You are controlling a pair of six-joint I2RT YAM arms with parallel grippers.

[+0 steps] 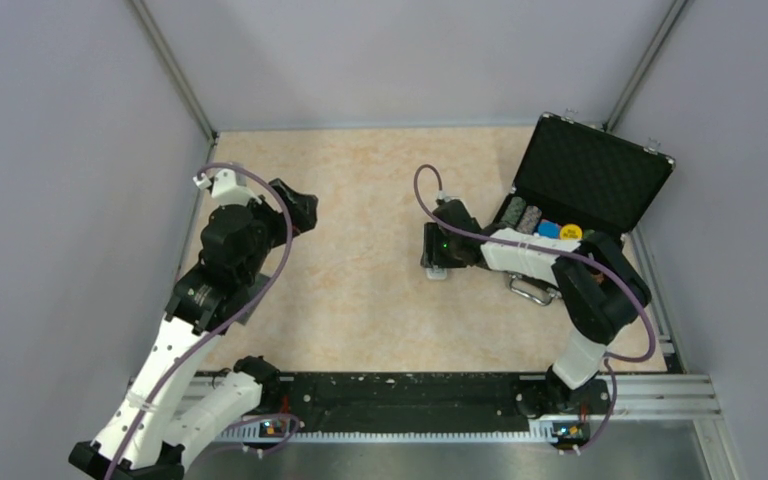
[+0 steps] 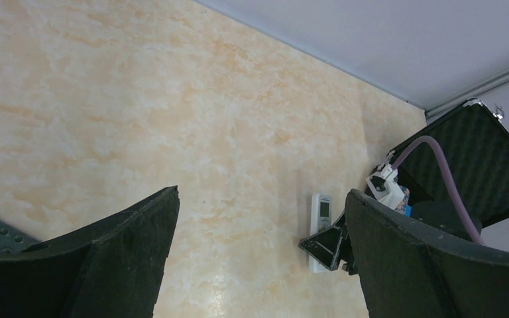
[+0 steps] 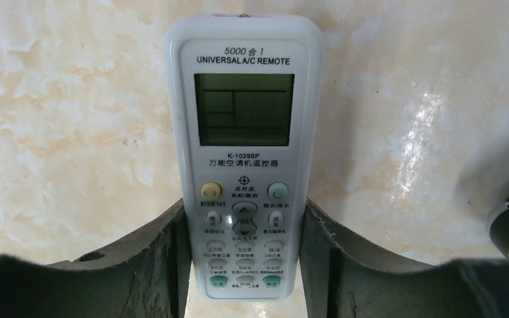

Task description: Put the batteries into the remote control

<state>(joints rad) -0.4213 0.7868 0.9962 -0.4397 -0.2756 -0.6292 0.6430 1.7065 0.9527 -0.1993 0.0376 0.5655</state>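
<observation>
My right claw (image 3: 244,218) grips the remote (image 3: 244,119) face up between its fingers; my left claw (image 2: 262,192) gapes wide, empty.

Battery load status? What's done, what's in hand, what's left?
Done: cannot tell. No batteries show in any view, and the remote control lies face up on the table, so its back is hidden.
In hand: the right gripper has its fingers clamped on the remote's sides. The left gripper is open and empty, off to the left.
Left: probably turn the remote over and check the back, then load any missing cells.
</observation>
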